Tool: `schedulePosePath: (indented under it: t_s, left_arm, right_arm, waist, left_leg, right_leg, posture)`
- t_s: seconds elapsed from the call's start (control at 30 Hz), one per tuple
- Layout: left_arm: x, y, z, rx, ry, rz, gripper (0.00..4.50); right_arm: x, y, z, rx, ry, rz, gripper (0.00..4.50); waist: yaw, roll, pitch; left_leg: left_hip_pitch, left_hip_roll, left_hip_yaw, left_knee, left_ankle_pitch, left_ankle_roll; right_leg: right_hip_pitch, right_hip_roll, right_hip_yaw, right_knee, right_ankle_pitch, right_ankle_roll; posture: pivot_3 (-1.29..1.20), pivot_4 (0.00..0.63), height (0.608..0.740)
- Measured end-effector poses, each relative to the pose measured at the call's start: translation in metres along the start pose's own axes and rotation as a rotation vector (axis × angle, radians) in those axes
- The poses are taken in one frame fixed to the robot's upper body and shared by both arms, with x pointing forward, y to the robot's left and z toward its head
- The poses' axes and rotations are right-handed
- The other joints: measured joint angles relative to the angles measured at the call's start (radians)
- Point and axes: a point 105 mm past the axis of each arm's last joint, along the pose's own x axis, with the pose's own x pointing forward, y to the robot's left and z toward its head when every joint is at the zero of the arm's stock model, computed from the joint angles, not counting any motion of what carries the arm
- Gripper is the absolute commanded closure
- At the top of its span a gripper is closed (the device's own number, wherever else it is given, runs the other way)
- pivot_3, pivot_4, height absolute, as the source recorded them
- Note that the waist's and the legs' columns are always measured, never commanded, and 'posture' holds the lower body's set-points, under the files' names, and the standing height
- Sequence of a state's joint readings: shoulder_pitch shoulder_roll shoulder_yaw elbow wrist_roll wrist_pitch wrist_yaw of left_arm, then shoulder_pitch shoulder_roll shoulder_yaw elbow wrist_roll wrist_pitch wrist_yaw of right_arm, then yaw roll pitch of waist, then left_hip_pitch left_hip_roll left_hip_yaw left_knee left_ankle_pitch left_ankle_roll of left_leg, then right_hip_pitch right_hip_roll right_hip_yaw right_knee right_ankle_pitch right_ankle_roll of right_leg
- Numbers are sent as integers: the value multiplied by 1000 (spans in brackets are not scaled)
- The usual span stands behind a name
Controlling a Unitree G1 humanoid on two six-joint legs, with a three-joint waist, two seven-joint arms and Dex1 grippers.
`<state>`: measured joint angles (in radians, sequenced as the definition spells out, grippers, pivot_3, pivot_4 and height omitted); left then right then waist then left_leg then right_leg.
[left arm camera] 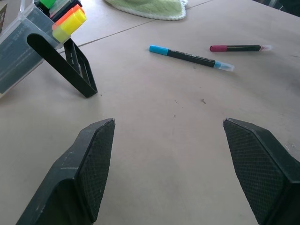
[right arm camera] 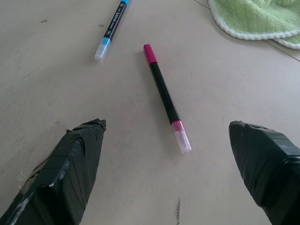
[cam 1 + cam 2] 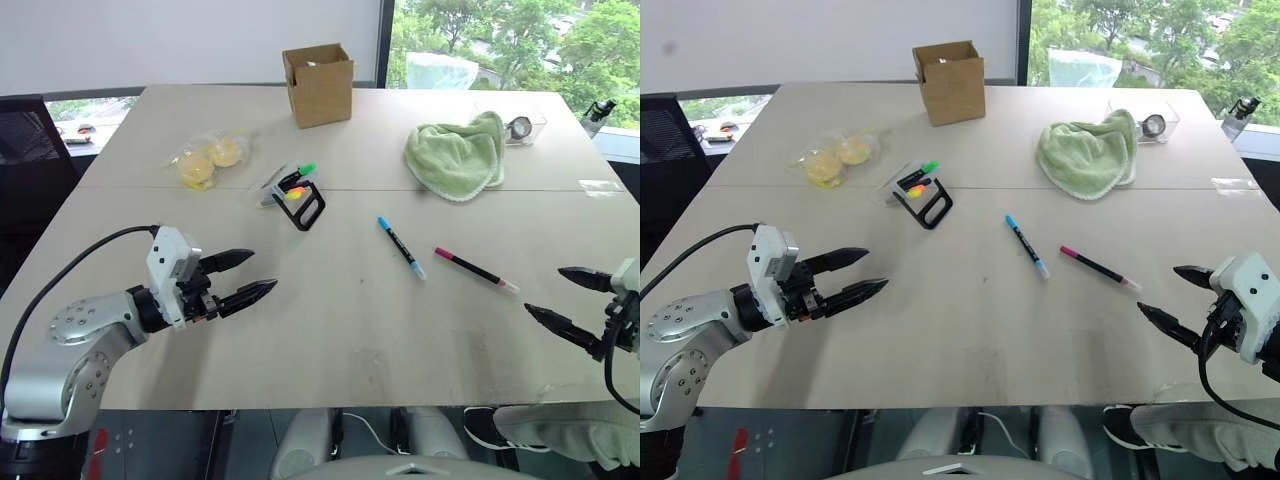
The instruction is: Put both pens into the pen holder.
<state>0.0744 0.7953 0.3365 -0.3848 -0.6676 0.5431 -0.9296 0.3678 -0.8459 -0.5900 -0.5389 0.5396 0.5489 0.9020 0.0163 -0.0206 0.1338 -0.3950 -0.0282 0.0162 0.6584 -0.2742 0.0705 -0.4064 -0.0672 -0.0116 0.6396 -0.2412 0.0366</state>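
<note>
We cannot make out the far end of the small black pen holder with its rectangular loop frame and clear body (image 3: 298, 198), where short green, yellow and red highlighters (image 3: 296, 183) crowd together; in the left wrist view that clear body runs off the picture's edge. The holder rests tilted on the pale tabletop (image 3: 340, 330), left of centre, its long axis slanting toward the brown cardboard box (image 3: 318, 84) at the far edge. The black-barrelled marker pen with blue ends (image 3: 401, 247) lies flat near the middle, one end toward the far side and the other end nearer us and slightly rightward. Just to its right, not touching it, the black-barrelled pen with a magenta end and pale tip (image 3: 476, 269) lies more crosswise, pale tip toward the right gripper (image 3: 560, 297). That gripper hovers near the pink pen (well clear of it), fingers spread wide and empty. The left gripper (image 3: 249, 275) hangs over bare table below the holder, fingers likewise apart, gripping nothing. A crumpled green towel (image 3: 458, 153) sits beyond the pens.
</note>
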Motion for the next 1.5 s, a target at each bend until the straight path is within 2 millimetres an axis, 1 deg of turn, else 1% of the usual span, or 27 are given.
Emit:
schedulePosePath:
  t_s: [0.07, 0.1, 0.17, 0.23, 0.4, 0.5, 0.6, 0.67, 0.73, 0.77, 0.93, 0.97, 1.13, 1.27, 1.3, 1.37, 1.4, 1.5]
  left_arm:
    - [0, 0, 0, 0, 1, -1, 161]
    - [1, 0, 1, 2, 2, -4, 30]
    - [7, 1, 10, 39, -12, -10, 30]
    - [10, 0, 14, 57, -15, -15, 30]
    - [16, -9, 18, 74, -19, -59, 30]
    - [21, -21, 27, 99, -31, -126, 30]
    - [26, -32, 36, 145, -23, -190, 30]
    - [29, -42, 40, 176, -22, -239, 30]
    - [30, -46, 41, 184, -17, -259, 30]
    - [31, -49, 41, 186, -9, -277, 30]
    - [35, -59, 49, 220, -26, -323, 30]
    - [36, -60, 49, 222, -26, -329, 30]
    - [38, -63, 44, 220, -12, -334, 30]
    - [37, -62, 41, 220, -11, -320, 0]
    - [37, -63, 41, 224, -11, -320, 0]
    - [36, -63, 39, 219, -8, -316, 0]
    - [36, -63, 38, 218, -9, -311, 0]
    - [36, -62, 37, 213, -9, -302, 0]
  right_arm:
    - [1, -1, 1, 3, -1, -3, 0]
    - [2, -2, 3, 3, -5, -7, 0]
    - [10, -4, 14, -8, -33, -13, 0]
    - [15, -2, 21, -17, -41, -4, 0]
    - [29, -5, 23, -24, 34, -1, 0]
    - [41, -7, 30, 34, 33, 25, 0]
    - [55, -3, 27, 34, 159, 82, 0]
    - [65, -6, 25, 52, 216, 90, 0]
    - [69, -8, 22, 63, 245, 94, 0]
    - [74, -10, 20, 77, 282, 103, 0]
    - [96, -19, 19, 71, 354, 102, 0]
    - [104, -21, 19, 67, 368, 103, 0]
    - [131, -16, 17, 56, 402, 128, 0]
    - [144, -18, 16, 23, 448, 114, 1089]
    - [147, -18, 15, 18, 463, 116, 1607]
    - [149, -17, 16, 6, 467, 129, 2469]
    - [150, -16, 16, -2, 468, 134, 2787]
    - [152, -15, 15, -18, 467, 152, 4288]
  waist:
    - [0, 0, 0]
    - [0, 0, 0]
    - [-1, 0, 0]
    - [-1, 0, 0]
    - [-1, 0, 0]
    - [-2, 0, 0]
    - [-2, 1, 1]
    - [-2, 0, 1]
    - [-2, 0, 1]
    - [-2, 1, 1]
    - [-4, 1, 1]
    - [-5, 1, 1]
    - [-4, 1, 2]
    - [-4, 1, 2]
    - [-4, 1, 2]
    - [-5, 1, 2]
    - [-5, 1, 2]
    - [-5, 1, 2]
  left_leg:
    - [0, 0, 0, 0, 0, 0]
    - [0, 0, 0, 0, 0, 0]
    - [0, 0, 0, 1, 0, 0]
    - [0, 0, 0, 1, 0, 0]
    - [-1, -1, 0, 1, 0, 0]
    - [-1, -1, 0, 2, 0, 0]
    - [-2, -1, 0, 2, 0, 0]
    - [-2, -1, 0, 2, 0, 0]
    - [-2, -1, 0, 2, 0, 0]
    - [-3, -1, 0, 2, 0, 0]
    - [-3, -1, 0, 3, 0, 0]
    - [-3, -1, 0, 3, 0, 0]
    - [-4, -1, 0, 3, 0, 0]
    - [-5, -2, -1, 4, 0, 0]
    - [-5, -2, -1, 4, 0, 0]
    - [-4, -2, -1, 4, 0, 0]
    - [-4, -2, -2, 4, 0, 0]
    - [-4, -2, -2, 6, 0, 0]
  right_leg:
    - [0, 0, 0, 0, 0, 0]
    - [0, 0, 0, 0, 0, 0]
    - [0, -1, 0, 1, -1, -1]
    - [0, -1, -1, 1, -1, -1]
    - [0, -2, -1, 0, 0, -1]
    - [0, -2, -1, 0, 0, -1]
    - [-1, -2, -1, 0, -1, -1]
    - [-1, -2, -2, 0, -1, -2]
    - [-1, -2, -2, 0, 0, -1]
    - [-1, -2, -2, 0, 0, -1]
    - [-1, -2, -2, 0, 0, 0]
    - [-1, -1, -2, 0, 0, 0]
    - [-2, -1, -2, 1, 1, 1]
    - [-2, -2, -2, 0, 1, 1]
    - [-2, -2, -2, 0, 1, 1]
    - [-2, -2, -3, 1, 1, 1]
    - [-2, -2, -3, 1, 1, 1]
    - [-1, -2, -3, 2, 1, 1]
  posture:
    - [0, 150, 740]
    - [0, 150, 740]
    - [0, 150, 740]
    - [0, 150, 740]
    - [0, 150, 740]
    - [0, 150, 740]
    - [0, 150, 740]
    - [0, 150, 740]
    - [0, 150, 740]
    - [0, 150, 740]
    - [0, 150, 740]
    - [0, 150, 740]
    - [0, 150, 740]
    - [0, 150, 740]
    - [0, 150, 740]
    - [0, 150, 740]
    - [0, 150, 740]
    - [0, 150, 740]
